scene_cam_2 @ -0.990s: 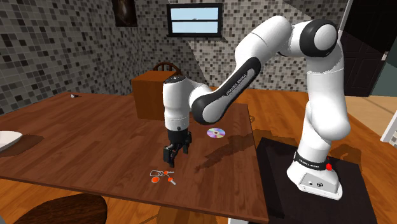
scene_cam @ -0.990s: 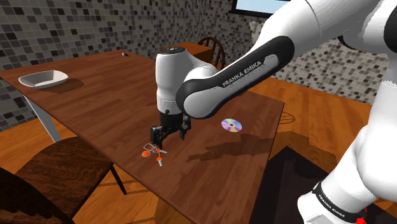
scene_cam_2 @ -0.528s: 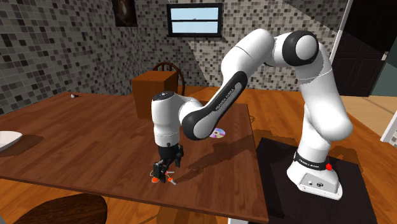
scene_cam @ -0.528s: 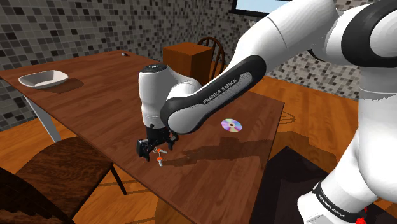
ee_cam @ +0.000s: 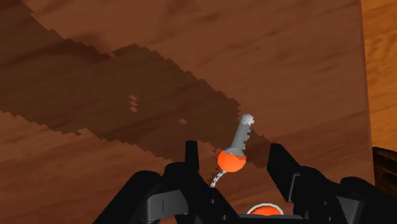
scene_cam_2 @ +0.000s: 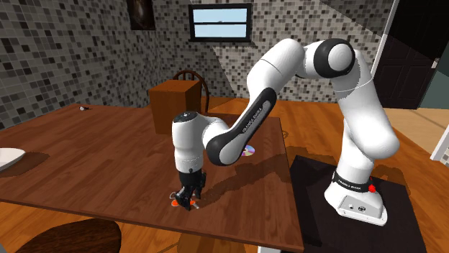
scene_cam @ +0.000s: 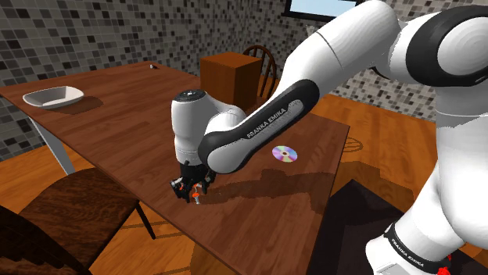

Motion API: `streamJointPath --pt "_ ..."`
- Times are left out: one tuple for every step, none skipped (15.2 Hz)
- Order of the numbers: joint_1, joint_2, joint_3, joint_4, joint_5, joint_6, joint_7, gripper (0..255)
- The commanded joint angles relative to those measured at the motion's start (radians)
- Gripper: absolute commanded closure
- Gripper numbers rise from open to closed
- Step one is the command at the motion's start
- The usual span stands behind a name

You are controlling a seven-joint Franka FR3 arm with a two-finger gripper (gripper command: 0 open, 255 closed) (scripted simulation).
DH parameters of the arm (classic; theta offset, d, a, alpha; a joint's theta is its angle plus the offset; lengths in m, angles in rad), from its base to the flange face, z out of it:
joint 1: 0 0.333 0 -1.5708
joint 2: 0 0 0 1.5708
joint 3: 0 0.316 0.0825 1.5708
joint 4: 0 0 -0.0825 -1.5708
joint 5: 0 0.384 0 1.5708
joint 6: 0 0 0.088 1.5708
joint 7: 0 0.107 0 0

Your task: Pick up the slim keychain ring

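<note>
The keychain [scene_cam: 197, 198] lies on the brown wooden table [scene_cam: 117, 117] near its front edge: a silver key with an orange head [ee_cam: 231, 159], a thin chain and a second orange piece [ee_cam: 263, 210]. My black gripper [scene_cam: 190, 190] is down on it, pointing straight at the table. In the wrist view the gripper [ee_cam: 233, 153] has its fingers apart, with the orange key head between them and touching neither finger. The ring itself is hidden under the hand. From the second exterior view the gripper [scene_cam_2: 188, 200] covers most of the keychain [scene_cam_2: 175, 203].
A shiny disc [scene_cam: 285, 153] lies on the table toward the stand. A white bowl [scene_cam: 53, 97] sits at the far end. A dark wooden chair [scene_cam: 78, 207] stands just off the table's front edge below the gripper. A brown box [scene_cam: 231, 70] is on the table near its back edge.
The arm moved toward the table's front edge and came down over the keychain. The fingers have drawn closer together around the key.
</note>
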Motion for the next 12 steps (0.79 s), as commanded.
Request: streamJointPath --pt "0.001 0.007 -0.001 -0.001 -0.001 0.003 0.001 255" --pt "0.001 0.005 -0.001 -0.004 -0.001 0.003 0.002 255" --pt "0.001 0.005 -0.001 -0.004 0.000 0.003 0.001 255" --pt "-0.002 0.000 0.000 -0.010 0.001 0.005 -0.001 255" --pt "-0.004 -0.001 0.001 -0.009 0.003 0.003 -0.003 255" --pt "-0.002 0.001 0.000 -0.007 0.001 0.002 -0.002 255" --pt "-0.004 -0.004 0.001 -0.015 0.002 0.006 -0.002 255" --pt "0.001 0.006 -0.001 -0.002 -0.001 0.003 0.001 255" --pt "-0.002 -0.003 0.002 -0.001 0.004 -0.007 -0.003 255" --pt "-0.004 -0.012 0.006 0.000 0.010 -0.016 -0.006 255" --pt "-0.007 -0.021 0.009 0.001 0.015 -0.026 -0.009 255" --pt "-0.009 -0.029 0.013 0.003 0.020 -0.036 -0.013 255"
